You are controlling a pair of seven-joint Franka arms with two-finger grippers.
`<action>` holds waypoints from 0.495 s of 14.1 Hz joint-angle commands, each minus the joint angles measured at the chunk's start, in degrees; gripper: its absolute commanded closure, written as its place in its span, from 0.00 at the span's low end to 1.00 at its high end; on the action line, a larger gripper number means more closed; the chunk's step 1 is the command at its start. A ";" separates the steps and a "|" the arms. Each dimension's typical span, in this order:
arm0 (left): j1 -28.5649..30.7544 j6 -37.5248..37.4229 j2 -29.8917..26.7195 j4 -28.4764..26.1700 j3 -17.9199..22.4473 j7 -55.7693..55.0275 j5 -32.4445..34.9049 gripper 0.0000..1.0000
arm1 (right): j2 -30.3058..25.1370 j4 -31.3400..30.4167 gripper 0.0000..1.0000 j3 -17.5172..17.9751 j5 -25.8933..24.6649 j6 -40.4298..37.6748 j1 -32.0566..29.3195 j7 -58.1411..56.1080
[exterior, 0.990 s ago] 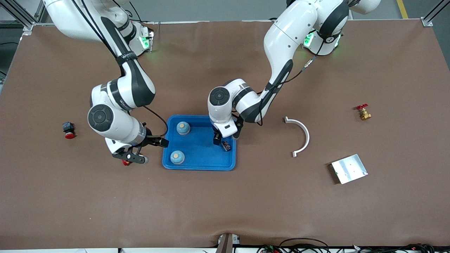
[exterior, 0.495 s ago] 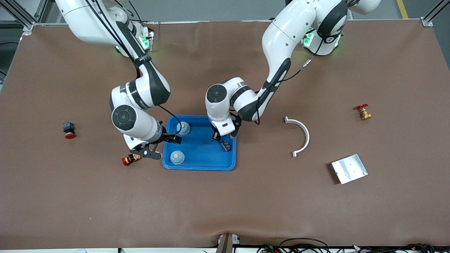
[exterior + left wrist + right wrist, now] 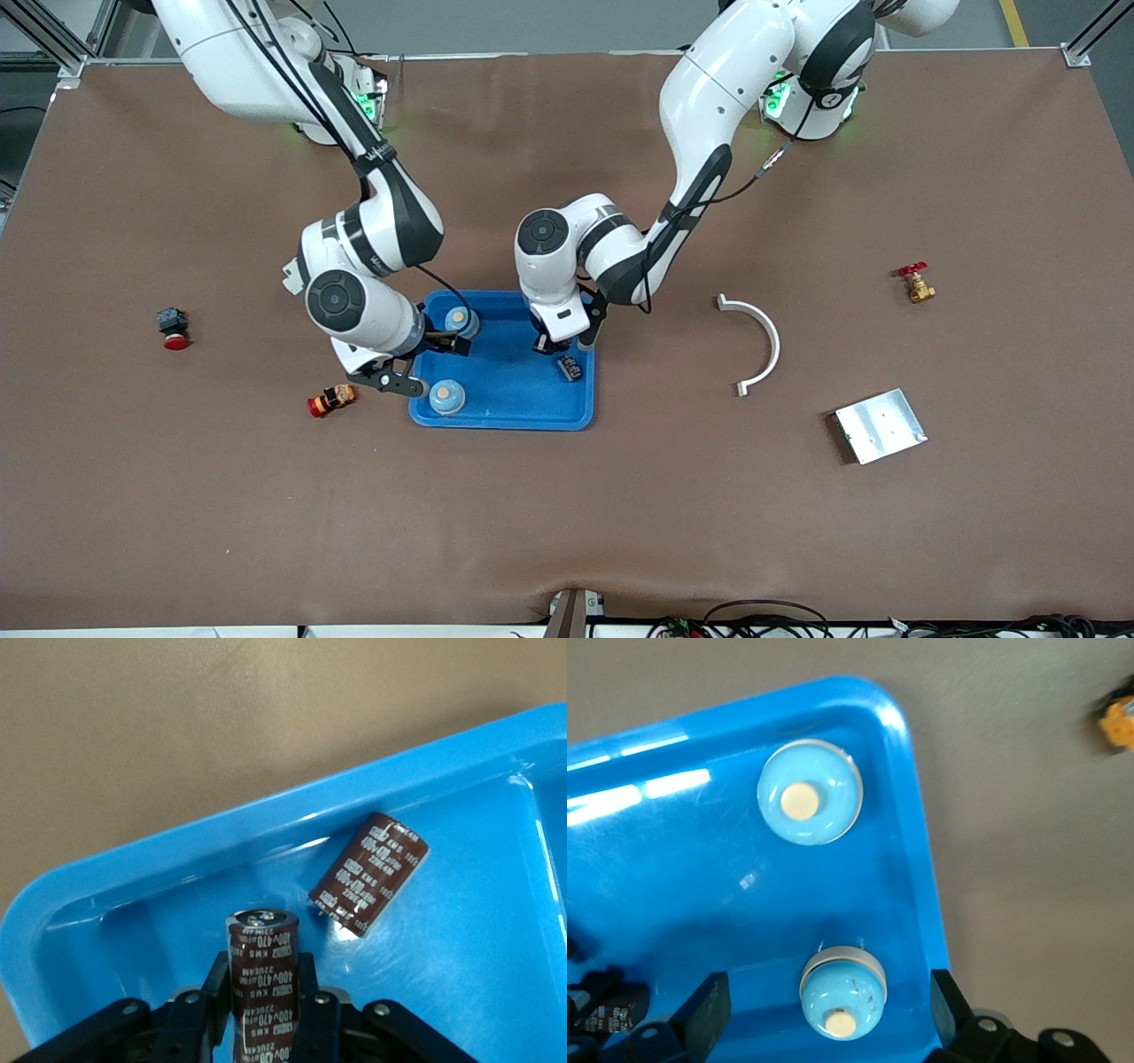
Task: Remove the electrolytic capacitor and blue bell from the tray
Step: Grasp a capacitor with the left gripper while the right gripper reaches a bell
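Front view: blue tray [image 3: 496, 416] mid-table. Left gripper [image 3: 542, 346] low over the tray's end toward the left arm; right gripper [image 3: 416, 359] over the tray's other end, straddling its rim. Two blue bells inside, far bell [image 3: 459, 321] and near bell [image 3: 446, 396]. Loose capacitor [image 3: 569, 367] lies in the tray.

Left wrist view: fingers [image 3: 213, 1001] pinch an upright brown capacitor [image 3: 261, 979]; the loose one [image 3: 369, 872] lies on its side just beside it.

Right wrist view: fingers [image 3: 709, 1008] spread wide, one bell [image 3: 842, 992] between them, untouched; the other bell [image 3: 809, 801] sits apart.
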 commanded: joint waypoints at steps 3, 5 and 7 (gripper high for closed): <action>-0.72 -5.26 -3.16 0.74 0.83 0.67 0.98 1.00 | 0.26 -3.90 0.00 -0.41 2.28 5.46 1.67 1.27; -0.37 -6.33 -4.75 0.83 0.74 3.56 0.90 1.00 | 0.26 -3.91 0.00 -0.41 2.47 5.37 2.19 4.51; 0.24 -7.99 -6.50 0.74 0.56 9.77 0.55 1.00 | 0.26 -3.91 0.00 -0.41 2.47 5.20 3.86 7.68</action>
